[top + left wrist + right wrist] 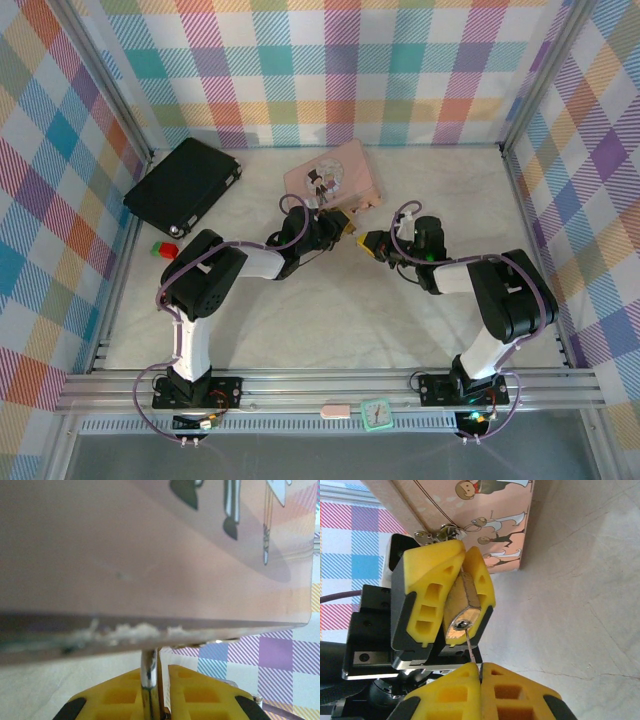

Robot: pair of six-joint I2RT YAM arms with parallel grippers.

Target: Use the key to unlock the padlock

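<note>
The left tool [346, 225] pinches the tiny brass-gold padlock [461, 620], keyhole facing the right tool [480, 668]. That tool is pressed together on the thin silver-grey key [469, 649], whose tip meets the keyhole just ahead of its fingertips. Insertion looks barely begun; turning and freeing the shackle remain.

A pink tin [332, 176] (cartoon figures printed) lies right of a black case [183, 185].

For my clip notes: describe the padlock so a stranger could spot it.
Find the pink tin at the back of the table, then the left gripper just before it. The padlock is the small block pinched in its yellow fingers: the only brass thing there, the key's thin blade at its keyhole.
</note>
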